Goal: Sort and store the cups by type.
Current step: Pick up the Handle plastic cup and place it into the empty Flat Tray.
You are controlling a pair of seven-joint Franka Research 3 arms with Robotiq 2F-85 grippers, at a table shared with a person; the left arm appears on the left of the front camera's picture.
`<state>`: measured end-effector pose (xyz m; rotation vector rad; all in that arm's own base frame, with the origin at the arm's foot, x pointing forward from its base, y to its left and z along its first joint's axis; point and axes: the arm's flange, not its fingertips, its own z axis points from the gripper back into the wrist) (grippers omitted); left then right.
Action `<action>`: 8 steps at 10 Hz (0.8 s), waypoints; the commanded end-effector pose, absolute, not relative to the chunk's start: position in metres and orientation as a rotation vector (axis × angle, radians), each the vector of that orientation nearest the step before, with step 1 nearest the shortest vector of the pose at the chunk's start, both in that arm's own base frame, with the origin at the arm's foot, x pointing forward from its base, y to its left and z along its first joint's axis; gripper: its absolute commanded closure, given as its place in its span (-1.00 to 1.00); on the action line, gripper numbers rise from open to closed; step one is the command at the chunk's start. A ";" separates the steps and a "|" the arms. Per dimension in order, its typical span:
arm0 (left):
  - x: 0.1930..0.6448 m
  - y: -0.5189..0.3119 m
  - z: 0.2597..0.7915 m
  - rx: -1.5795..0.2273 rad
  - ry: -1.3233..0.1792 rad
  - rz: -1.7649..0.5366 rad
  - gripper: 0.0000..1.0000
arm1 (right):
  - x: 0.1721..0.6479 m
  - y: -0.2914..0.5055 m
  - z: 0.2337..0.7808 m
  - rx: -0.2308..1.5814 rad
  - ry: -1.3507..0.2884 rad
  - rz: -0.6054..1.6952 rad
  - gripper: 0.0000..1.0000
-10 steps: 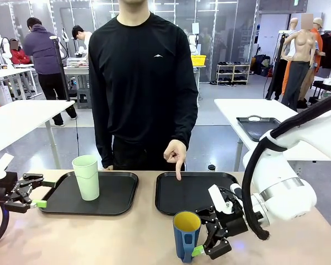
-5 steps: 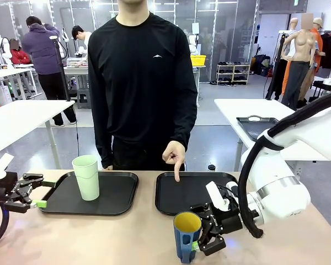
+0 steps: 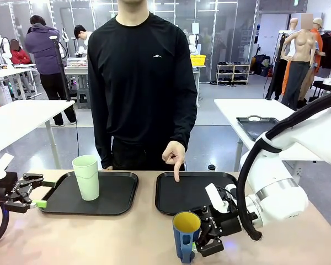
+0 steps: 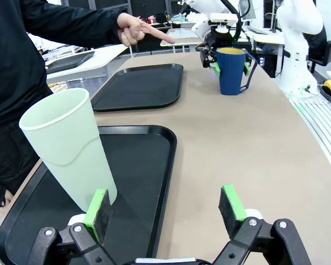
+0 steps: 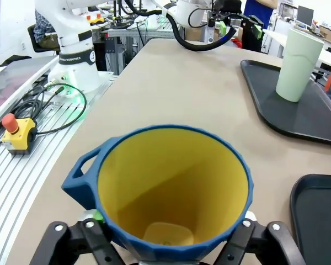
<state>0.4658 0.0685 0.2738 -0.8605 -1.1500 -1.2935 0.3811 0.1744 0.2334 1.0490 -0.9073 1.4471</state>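
Note:
The dark blue mug, yellow inside, stands on the table near the front edge, just in front of the right black tray. My right gripper has one finger against each side of the mug, whose handle points away to one side. The pale mint-green tumbler stands upright on the left black tray. My left gripper hovers open at that tray's left edge, and the tumbler is just beyond its left finger. The mug shows far across the table.
A person stands at the far side, one hand pointing a finger down at the right tray's back edge. Bare tabletop lies between the two trays and in front of the left one. The table's front edge is right by the mug.
My right gripper has slid left until its fingers enclose the mug. The left gripper, the tumbler and the pointing hand have stayed put.

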 end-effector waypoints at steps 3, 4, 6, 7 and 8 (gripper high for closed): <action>0.470 0.068 0.274 -0.857 -1.143 -1.299 -1.00 | 0.383 0.175 0.225 1.044 -0.915 1.468 -0.01; 0.470 0.068 0.274 -0.857 -1.143 -1.299 -1.00 | 0.383 0.175 0.227 1.036 -0.907 1.460 -0.20; 0.470 0.068 0.274 -0.857 -1.143 -1.299 -1.00 | 0.382 0.174 0.242 0.995 -0.916 1.461 -0.20; 0.470 0.068 0.274 -0.857 -1.143 -1.299 -1.00 | 0.386 0.173 0.254 0.983 -0.891 1.460 -0.20; 0.470 0.068 0.274 -0.857 -1.143 -1.299 -1.00 | 0.395 0.173 0.267 0.962 -0.891 1.444 -0.20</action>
